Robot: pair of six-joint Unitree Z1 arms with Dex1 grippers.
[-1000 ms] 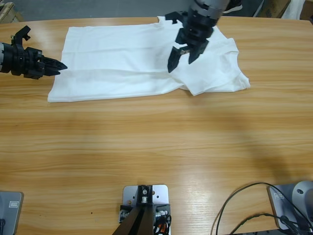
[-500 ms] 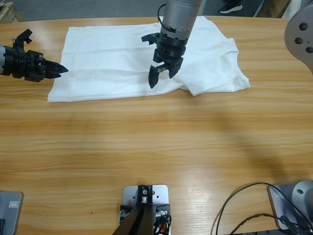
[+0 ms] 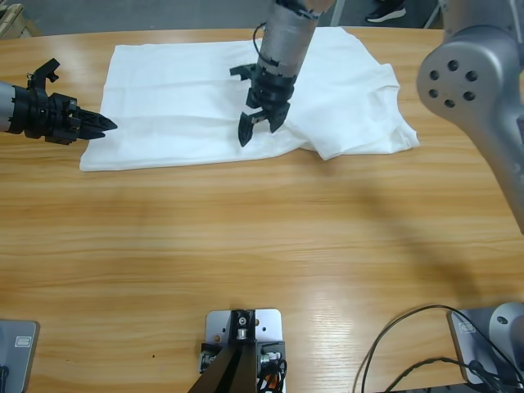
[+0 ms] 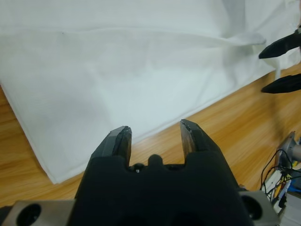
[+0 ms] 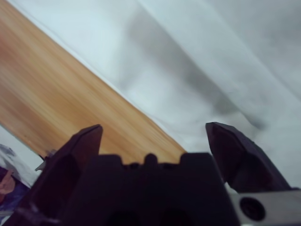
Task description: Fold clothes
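Wooden table [image 3: 262, 246] carries a white T-shirt [image 3: 188, 106] spread flat along its far side, one sleeve folded over at the right. Left gripper [image 3: 105, 125] hovers at the shirt's left edge, jaws slightly apart. Right gripper [image 3: 255, 124] hangs over the shirt's near hem, jaws wide apart, holding nothing.

No readable text, label, brand, number or sign on T-shirt [image 3: 213, 98], table [image 3: 262, 246] or arms.

Silver-grey arms [image 3: 471, 78], 2 black grippers [image 3: 260, 117].
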